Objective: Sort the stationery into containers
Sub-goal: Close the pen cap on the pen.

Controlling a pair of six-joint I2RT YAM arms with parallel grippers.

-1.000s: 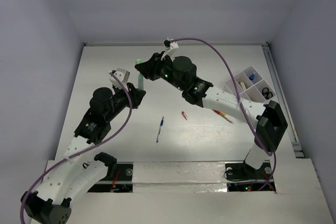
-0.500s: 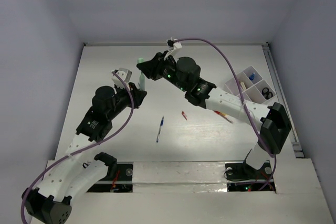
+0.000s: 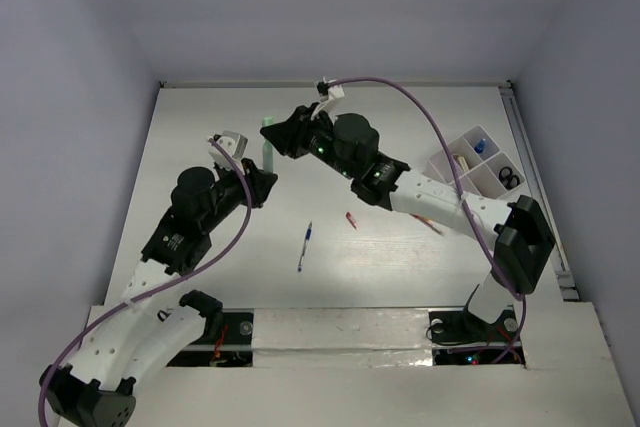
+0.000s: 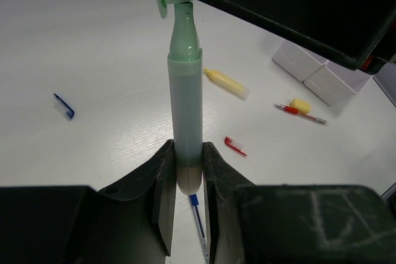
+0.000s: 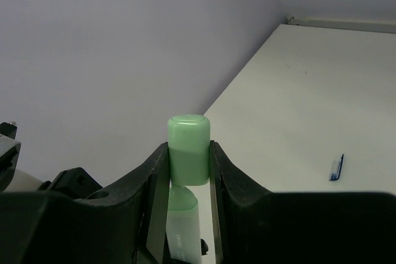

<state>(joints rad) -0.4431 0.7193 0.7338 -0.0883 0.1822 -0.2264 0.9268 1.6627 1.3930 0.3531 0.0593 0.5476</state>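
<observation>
Over the last second the right arm's elbow has dipped slightly nearer; both grippers stay put. The left gripper (image 4: 187, 153) pinches the base of the mint green plastic marker (image 4: 186, 109), held over the far left of the white table (image 3: 200, 127). The right gripper (image 5: 189, 153) clamps the marker's green cap (image 5: 189, 143). The white divided plastic tray (image 3: 440, 162) sits at the right.

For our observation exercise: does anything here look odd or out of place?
Yes. The green marker hangs aloft: the left tool clamps its base and the right tool grips its cap, which looks partly pulled off, neck exposed.
</observation>
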